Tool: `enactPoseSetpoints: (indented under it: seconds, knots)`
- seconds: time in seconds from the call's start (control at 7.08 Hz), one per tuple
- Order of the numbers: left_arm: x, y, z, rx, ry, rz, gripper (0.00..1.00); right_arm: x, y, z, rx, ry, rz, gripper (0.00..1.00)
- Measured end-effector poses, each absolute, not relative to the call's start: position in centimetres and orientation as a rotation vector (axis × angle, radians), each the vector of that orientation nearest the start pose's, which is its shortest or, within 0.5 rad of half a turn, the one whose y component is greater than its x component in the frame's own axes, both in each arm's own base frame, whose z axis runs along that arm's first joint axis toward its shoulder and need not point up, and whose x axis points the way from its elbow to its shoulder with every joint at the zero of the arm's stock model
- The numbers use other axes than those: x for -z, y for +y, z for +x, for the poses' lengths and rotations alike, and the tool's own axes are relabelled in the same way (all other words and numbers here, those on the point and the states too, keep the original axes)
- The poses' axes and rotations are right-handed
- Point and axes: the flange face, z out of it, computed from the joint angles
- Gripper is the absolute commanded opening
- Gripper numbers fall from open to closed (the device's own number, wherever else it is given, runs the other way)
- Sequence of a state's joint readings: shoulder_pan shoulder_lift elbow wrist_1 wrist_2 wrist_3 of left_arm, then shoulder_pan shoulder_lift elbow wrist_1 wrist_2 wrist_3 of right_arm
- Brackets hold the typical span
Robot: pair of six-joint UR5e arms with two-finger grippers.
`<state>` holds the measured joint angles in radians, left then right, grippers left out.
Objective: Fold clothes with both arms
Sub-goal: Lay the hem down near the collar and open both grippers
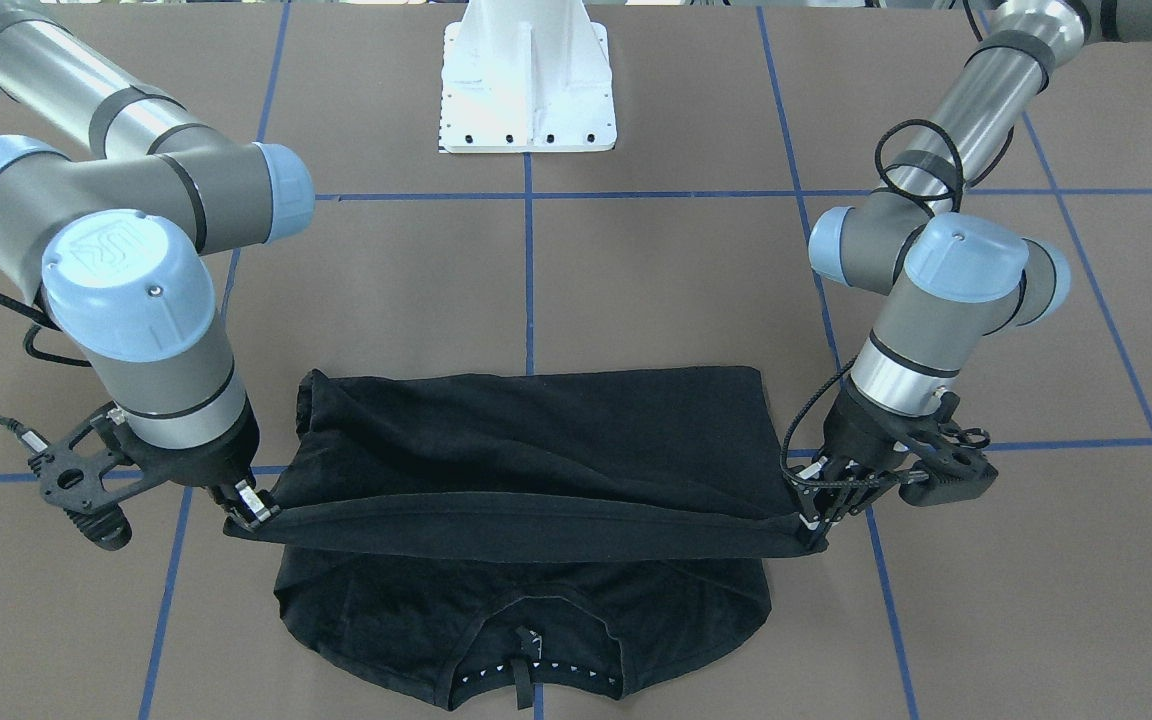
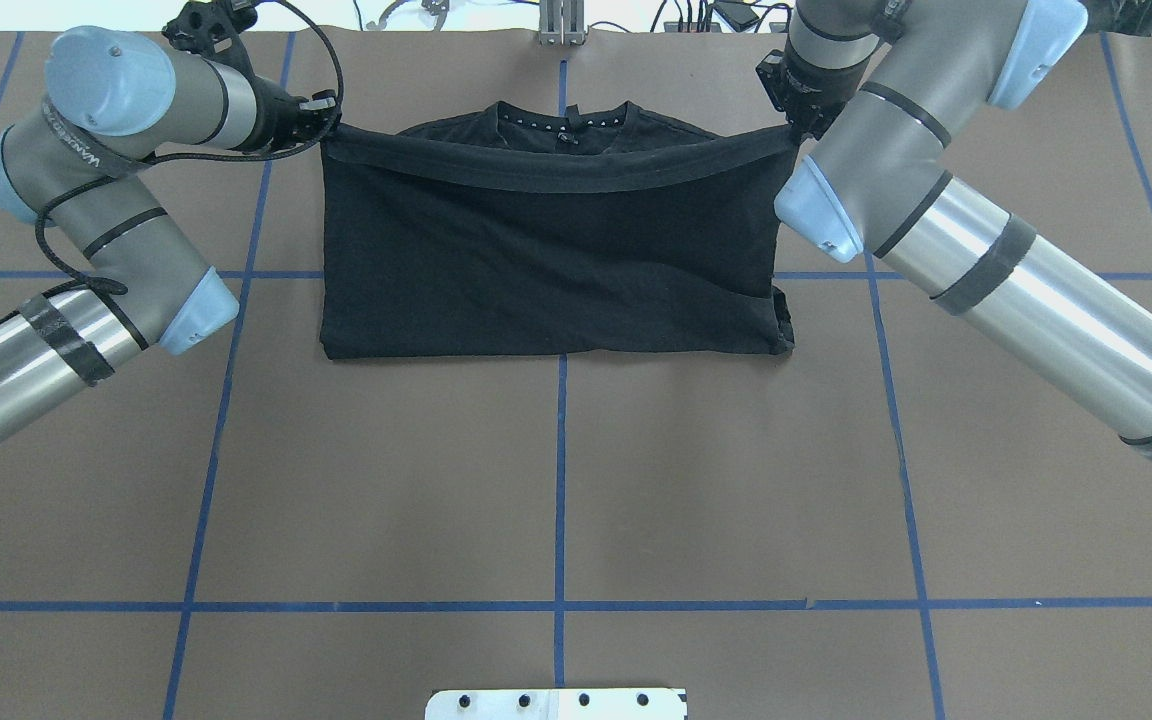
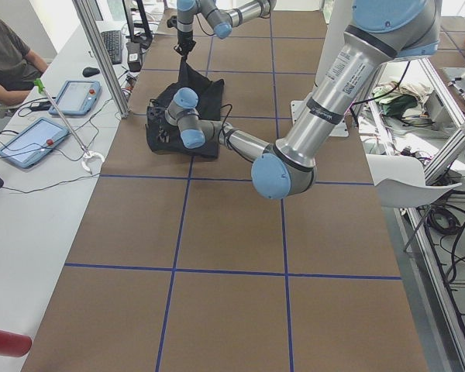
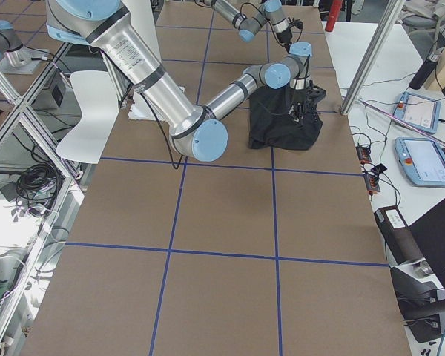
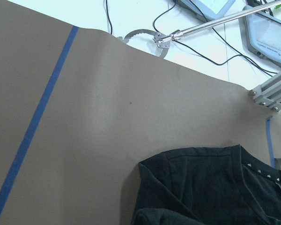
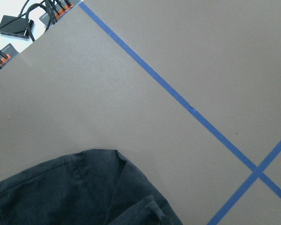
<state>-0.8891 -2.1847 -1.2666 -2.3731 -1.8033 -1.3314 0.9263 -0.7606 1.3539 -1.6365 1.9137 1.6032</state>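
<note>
The black T-shirt (image 1: 536, 440) lies on the brown table, folded over, with its collar (image 1: 536, 672) toward the operators' side. Its chest graphic is hidden. My left gripper (image 1: 816, 512) is shut on one end of the raised hem edge, which is stretched taut. My right gripper (image 1: 254, 506) is shut on the other end. In the overhead view the left gripper (image 2: 321, 108) and the right gripper (image 2: 796, 125) hold the hem just short of the collar (image 2: 564, 115). The shirt (image 5: 210, 187) shows below the left wrist and also in the right wrist view (image 6: 75, 192).
The white pedestal base (image 1: 528, 90) stands at the robot's side of the table. Blue tape lines (image 2: 560, 480) grid the brown surface. A white desk with tablets (image 3: 31, 139) and a seated person (image 3: 8, 54) lies beyond the table's far edge.
</note>
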Motion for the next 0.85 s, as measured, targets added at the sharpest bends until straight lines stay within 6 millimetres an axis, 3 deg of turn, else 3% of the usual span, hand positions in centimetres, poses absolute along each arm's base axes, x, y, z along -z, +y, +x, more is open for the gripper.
enactPoseSetpoints:
  seconds: [0.42, 0.71, 0.85]
  knots:
    - [-35.0, -67.1, 40.1, 0.468, 1.034, 0.435, 0.0, -29.7, -70.0, -40.5, -0.839, -0.628, -0.059, 0.0]
    - [-35.7, -67.5, 40.5, 0.472, 1.028, 0.44, 0.12, -30.5, -70.9, -41.6, -0.844, -0.597, -0.028, 0.03]
    - [-36.2, -67.7, 40.5, 0.477, 1.023, 0.445, 0.29, -30.8, -71.4, -42.0, -0.844, -0.589, -0.019, 0.12]
